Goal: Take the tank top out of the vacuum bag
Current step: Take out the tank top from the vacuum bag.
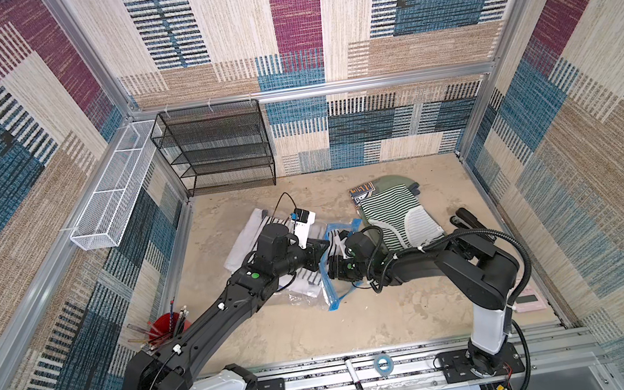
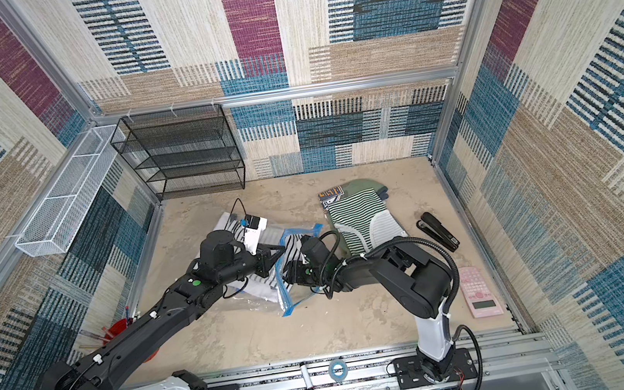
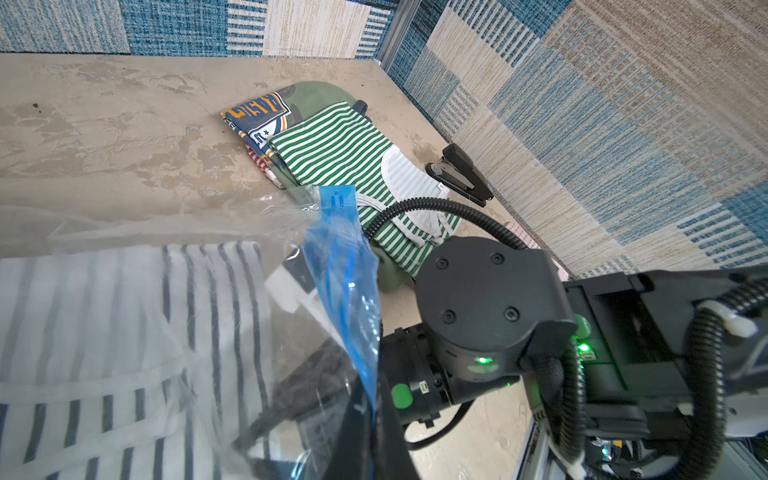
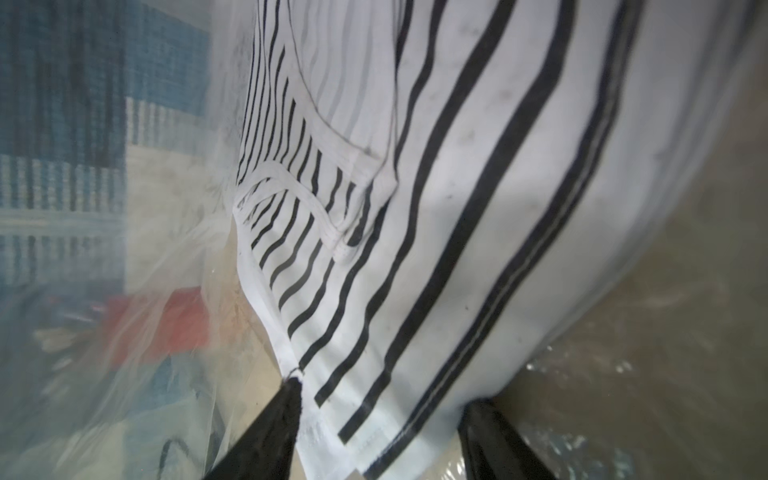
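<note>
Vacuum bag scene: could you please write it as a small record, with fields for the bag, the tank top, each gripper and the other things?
vacuum bag: middle of the table, clear, blue zip edge lifted
tank top: white with black stripes, inside the bag
left gripper: shut on the bag's zip edge
right gripper: open, in the bag's mouth, jaws either side of the tank top's hem
right side: folded clothes, stapler, pink calculator
left side: red cup with pens
task state: tank top not yet out
</note>
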You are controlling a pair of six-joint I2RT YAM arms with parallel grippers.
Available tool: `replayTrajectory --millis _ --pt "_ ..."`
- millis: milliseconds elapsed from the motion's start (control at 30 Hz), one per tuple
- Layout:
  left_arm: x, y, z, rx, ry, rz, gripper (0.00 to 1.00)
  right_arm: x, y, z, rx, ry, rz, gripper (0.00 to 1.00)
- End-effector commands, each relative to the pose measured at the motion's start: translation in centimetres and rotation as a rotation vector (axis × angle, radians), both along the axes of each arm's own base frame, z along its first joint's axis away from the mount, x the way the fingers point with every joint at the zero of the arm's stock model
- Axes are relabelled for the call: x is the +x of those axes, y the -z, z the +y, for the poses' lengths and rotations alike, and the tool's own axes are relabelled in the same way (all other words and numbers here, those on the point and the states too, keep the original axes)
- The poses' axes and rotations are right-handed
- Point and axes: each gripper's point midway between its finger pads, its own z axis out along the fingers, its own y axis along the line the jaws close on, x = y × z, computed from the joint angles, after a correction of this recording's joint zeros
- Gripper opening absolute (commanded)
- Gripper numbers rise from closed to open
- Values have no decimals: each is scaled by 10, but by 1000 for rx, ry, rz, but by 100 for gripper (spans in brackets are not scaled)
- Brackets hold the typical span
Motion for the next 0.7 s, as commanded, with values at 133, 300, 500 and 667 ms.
replayTrajectory --millis 133,300,500,667 --pt "2 -5 -1 -25 -4 -21 0 11 -9 2 -53 -22 -45 22" --pt "3 -2 0 -32 -17 -20 0 21 -45 10 -29 -57 -162 0" --pt "3 2 3 -25 -36 -14 0 24 -63 16 -1 -84 -207 0" --pt "2 4 6 -18 -44 -12 0 24 -63 21 15 -98 -208 0"
